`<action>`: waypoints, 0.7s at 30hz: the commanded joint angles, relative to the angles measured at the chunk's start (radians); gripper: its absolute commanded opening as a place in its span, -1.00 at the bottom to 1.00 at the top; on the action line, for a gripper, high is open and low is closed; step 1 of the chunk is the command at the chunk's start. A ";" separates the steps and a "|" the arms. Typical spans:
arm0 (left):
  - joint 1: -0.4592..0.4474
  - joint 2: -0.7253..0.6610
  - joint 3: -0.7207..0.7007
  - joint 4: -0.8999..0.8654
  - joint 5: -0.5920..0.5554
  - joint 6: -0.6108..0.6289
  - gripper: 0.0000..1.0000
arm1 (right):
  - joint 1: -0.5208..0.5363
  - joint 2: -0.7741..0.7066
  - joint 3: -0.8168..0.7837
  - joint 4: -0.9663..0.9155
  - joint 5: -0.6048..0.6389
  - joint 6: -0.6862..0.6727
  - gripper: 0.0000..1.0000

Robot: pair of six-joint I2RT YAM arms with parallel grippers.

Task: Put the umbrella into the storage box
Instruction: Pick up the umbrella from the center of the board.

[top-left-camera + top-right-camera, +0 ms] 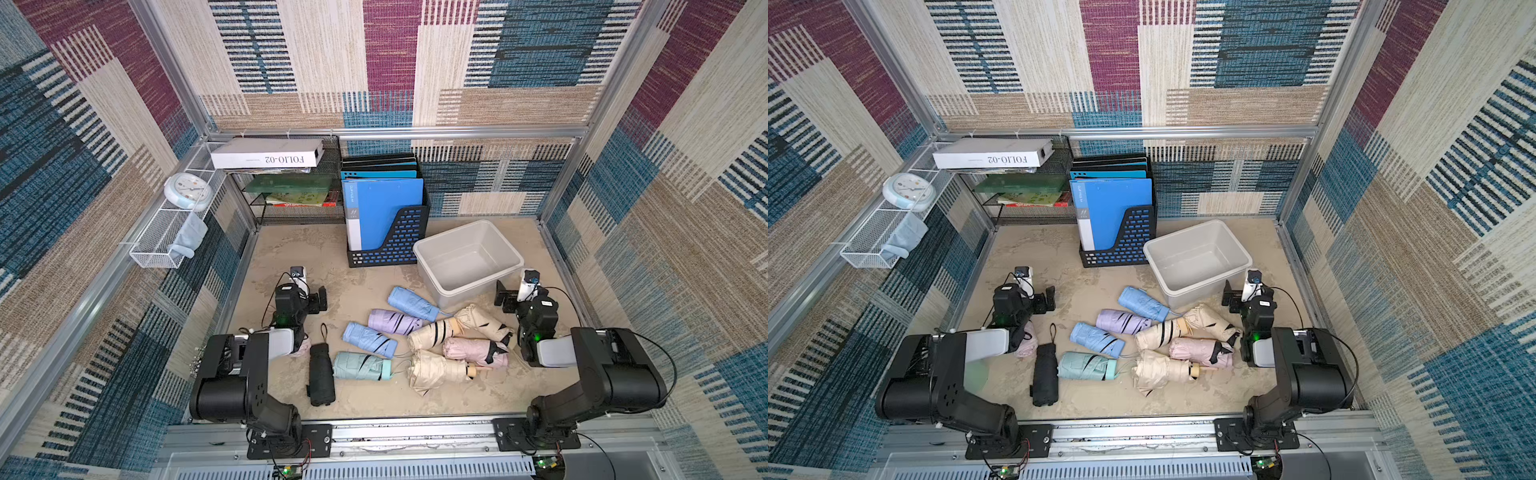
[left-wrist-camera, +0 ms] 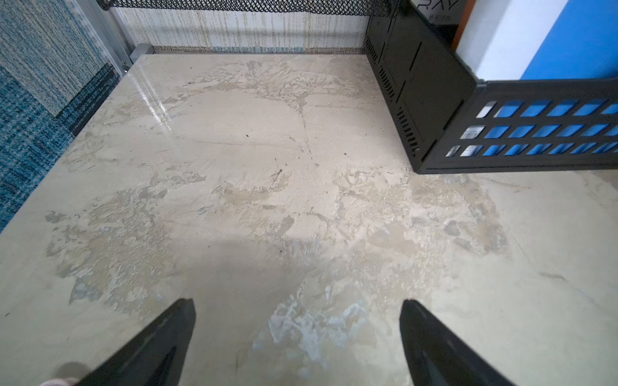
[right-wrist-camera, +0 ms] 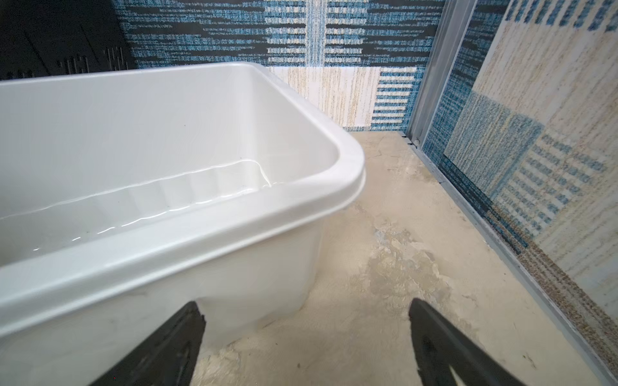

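Two grippers, both spread wide and grasping nothing: the left gripper [image 2: 297, 304] hovers over bare table [image 2: 234, 167]; the right gripper [image 3: 306, 304] sits just beside the box [image 3: 234, 227], by its corner. Folded umbrellas [image 1: 390, 322] lie heaped on the table before the box, outside it.

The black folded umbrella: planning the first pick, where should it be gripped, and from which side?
Probably the half nearer the robot of the black folded umbrella, straight down from above, open left tool closing across its width. It lies flat on the beige tabletop; the mint-green umbrella crowds its farther half.
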 commanded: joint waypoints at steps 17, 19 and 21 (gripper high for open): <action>0.001 -0.008 -0.004 0.020 0.013 0.000 0.98 | 0.001 -0.012 -0.008 0.044 0.009 0.008 0.99; 0.000 -0.047 -0.012 0.006 0.001 -0.005 0.93 | 0.000 -0.073 0.011 -0.049 0.019 0.003 0.99; 0.000 -0.124 -0.015 -0.053 -0.030 -0.016 0.93 | 0.001 -0.172 0.047 -0.192 0.043 0.008 0.99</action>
